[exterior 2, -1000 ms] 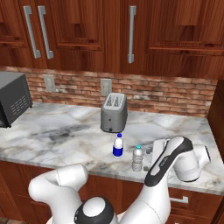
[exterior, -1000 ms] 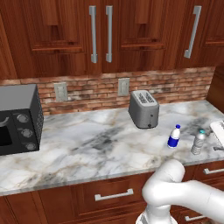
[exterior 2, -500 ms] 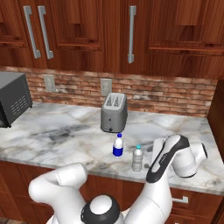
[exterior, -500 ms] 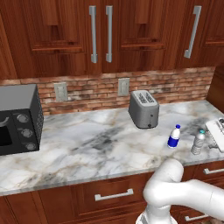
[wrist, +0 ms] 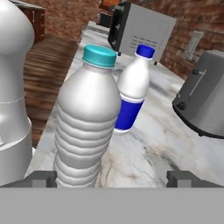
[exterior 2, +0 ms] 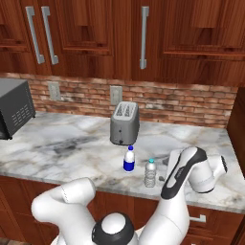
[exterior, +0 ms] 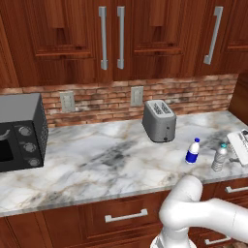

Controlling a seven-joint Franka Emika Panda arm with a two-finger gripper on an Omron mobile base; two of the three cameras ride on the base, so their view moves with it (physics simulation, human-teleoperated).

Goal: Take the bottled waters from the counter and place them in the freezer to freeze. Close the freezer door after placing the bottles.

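Note:
Two bottled waters stand on the marble counter [exterior: 111,155] in front of the toaster. One has a blue cap and blue label band [exterior: 193,151] [exterior 2: 128,159] [wrist: 133,94]. The other is clear and ribbed with a teal cap [exterior: 219,157] [exterior 2: 150,173] [wrist: 87,127]. My gripper [exterior: 233,156] [exterior 2: 162,176] [wrist: 113,178] hangs low, just right of the clear bottle, and is open. In the hand view that bottle stands between the fingertips [wrist: 41,178], close to the left one, untouched. The freezer and its door are out of view.
A grey toaster [exterior: 159,121] [exterior 2: 125,123] stands behind the bottles. A dark microwave [exterior: 19,131] sits at the counter's left end. Wood wall cabinets with silver handles [exterior: 103,36] hang above a brick backsplash. Drawers [exterior: 126,215] run below the counter's front edge.
The hand has crept slightly closer to the clear bottle. Both bottles stand where they were, and the jaws stay wide.

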